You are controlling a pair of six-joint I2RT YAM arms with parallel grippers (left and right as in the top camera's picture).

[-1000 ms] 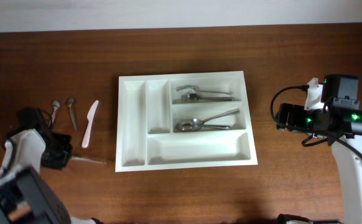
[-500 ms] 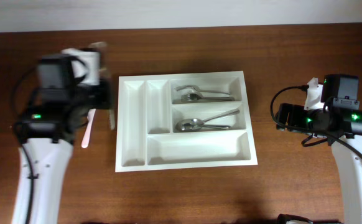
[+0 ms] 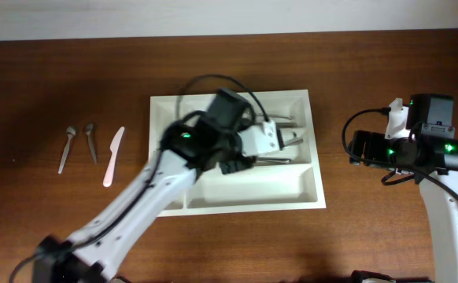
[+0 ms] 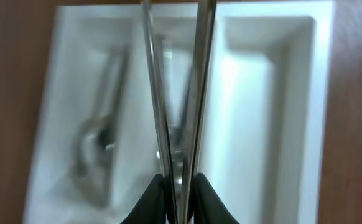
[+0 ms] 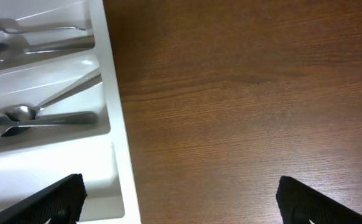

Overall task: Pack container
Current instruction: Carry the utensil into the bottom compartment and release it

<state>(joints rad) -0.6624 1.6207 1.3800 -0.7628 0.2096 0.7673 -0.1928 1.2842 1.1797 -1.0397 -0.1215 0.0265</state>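
The white container (image 3: 160,157) lies mid-table, with metal cutlery in its two upper right compartments (image 5: 38,118). My left gripper (image 3: 290,137) hovers over the container's right side, the arm hiding much of the middle. In the left wrist view this gripper (image 4: 178,200) is shut on thin shiny metal cutlery (image 4: 197,93) that sticks out above the container (image 4: 321,93); the view is blurred. My right gripper (image 5: 184,205) stands wide open over bare wood just right of the container's edge (image 5: 116,155), holding nothing.
On the wood left of the container lie two small metal spoons (image 3: 66,147) (image 3: 92,141) and a white plastic knife (image 3: 114,156). The right arm (image 3: 418,145) sits at the table's right side.
The left arm has swung from the table's left side across to above the container, carrying the metal cutlery. The right arm has not moved.
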